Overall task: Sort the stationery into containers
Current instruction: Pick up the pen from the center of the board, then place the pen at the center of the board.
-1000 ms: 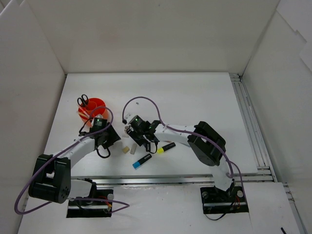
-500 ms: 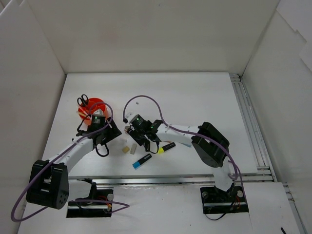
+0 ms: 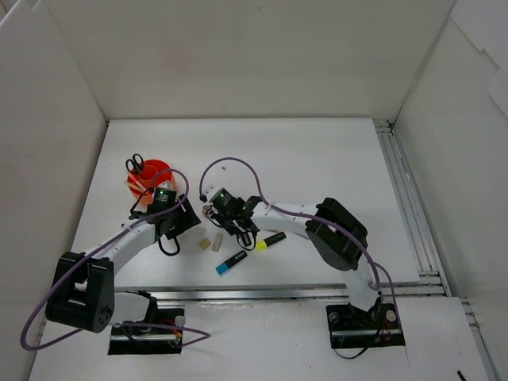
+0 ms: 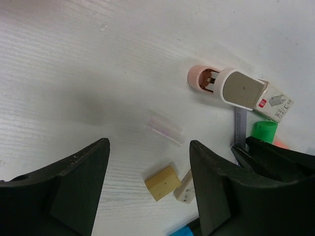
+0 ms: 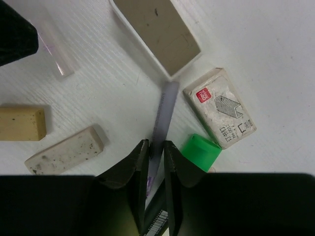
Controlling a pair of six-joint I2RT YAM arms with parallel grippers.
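Evidently for carrying to the holder [image 3: 163, 167], a pen [image 5: 165, 105] lying on the tabletop [image 5: 275, 49] is pinched by the near-shut right hand [image 5: 156, 152], while the left hand [image 4: 147, 160] is held open, empty.

— How is the light from above?
— Bright and even. The white tabletop [image 3: 317, 159] and white walls [image 3: 238, 63] bounce it around, so shadows there are soft, grey and short. The small items are tiny but can be made out.
— And the left wrist view?
— The tabletop's grain is crisp. A faint, broad shadow lies ahead and left of the left claw [image 4: 149, 147], whose black fingers show only a dull sheen. Just ahead of it, the clear plastic tube [image 4: 165, 129] barely shows.
— The right wrist?
— Print on the small white staple box [image 5: 220, 108], ahead and right of the right claw [image 5: 155, 143], is sharp. The fingers near the lens are dark and blurred, and the thin lilac pen [image 5: 165, 108] between them softens there.
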